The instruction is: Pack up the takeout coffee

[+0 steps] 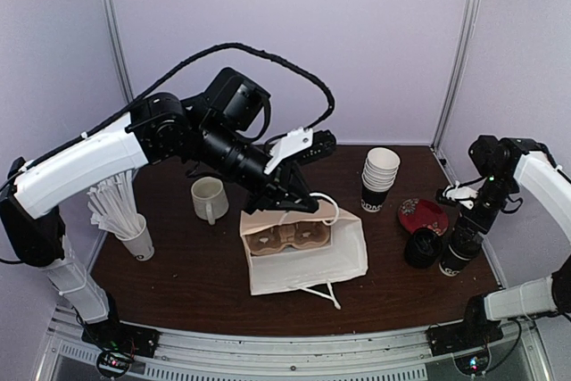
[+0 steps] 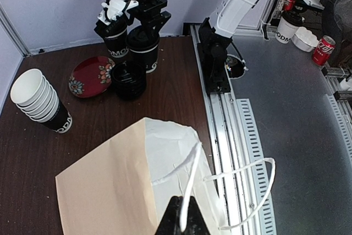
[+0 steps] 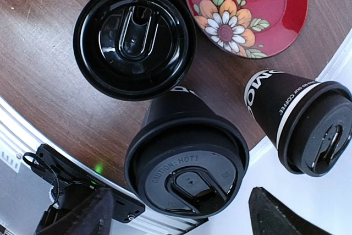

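Takeout coffee cups (image 3: 190, 152) were not yet bagged; right hand (image 3: 181, 210) was spread around one, left hand (image 2: 184, 216) clamped on bag handle (image 2: 190, 171).

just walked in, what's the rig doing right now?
Packing takeout coffee, with nothing bagged yet. The left gripper has its jaws shut on a handle of the white paper bag mid-table. What looks like a brown cup carrier shows in the bag's mouth. The right gripper is at the table's right edge, jaws open either side of one lidded black cup, with no grip visible. The second lidded cup stands beside it.
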`<state>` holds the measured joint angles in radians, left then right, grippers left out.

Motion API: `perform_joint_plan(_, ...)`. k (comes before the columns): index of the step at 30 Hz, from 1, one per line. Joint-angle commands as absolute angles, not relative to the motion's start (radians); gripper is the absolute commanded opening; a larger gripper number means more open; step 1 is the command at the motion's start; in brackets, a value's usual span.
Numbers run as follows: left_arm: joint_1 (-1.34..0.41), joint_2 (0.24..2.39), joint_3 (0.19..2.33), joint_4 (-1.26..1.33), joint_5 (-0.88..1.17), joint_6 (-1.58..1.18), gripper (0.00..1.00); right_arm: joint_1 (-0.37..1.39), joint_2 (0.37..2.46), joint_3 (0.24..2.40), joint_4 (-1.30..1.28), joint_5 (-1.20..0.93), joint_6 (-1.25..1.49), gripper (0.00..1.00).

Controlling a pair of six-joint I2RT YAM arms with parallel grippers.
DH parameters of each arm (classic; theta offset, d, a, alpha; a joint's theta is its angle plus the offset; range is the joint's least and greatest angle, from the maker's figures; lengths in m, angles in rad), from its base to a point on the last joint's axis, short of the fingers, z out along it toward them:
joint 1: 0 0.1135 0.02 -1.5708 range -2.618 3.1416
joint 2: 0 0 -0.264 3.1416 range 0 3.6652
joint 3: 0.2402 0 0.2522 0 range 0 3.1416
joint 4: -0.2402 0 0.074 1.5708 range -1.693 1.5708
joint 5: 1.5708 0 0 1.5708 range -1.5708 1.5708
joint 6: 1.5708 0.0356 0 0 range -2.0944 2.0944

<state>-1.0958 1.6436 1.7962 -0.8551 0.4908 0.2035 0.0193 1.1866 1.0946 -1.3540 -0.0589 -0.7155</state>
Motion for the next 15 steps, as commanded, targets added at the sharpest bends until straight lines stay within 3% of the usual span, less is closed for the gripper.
perform_joint_plan(1,-1.093,1.638,1.838,-0.858,0.492,0.219,0.0,-0.021,1.203,1.075,-1.34,-0.049,-0.738,0.91)
perform_joint_plan(5,-1.093,1.646,1.859,-0.872,0.489,0.228,0.0,-0.048,1.233,1.052,-1.323,-0.052,-0.75,0.97)
perform_joint_plan(15,-1.093,1.647,1.849,-0.866,0.494,0.224,0.0,-0.067,1.234,1.033,-1.312,-0.059,-0.779,0.85)
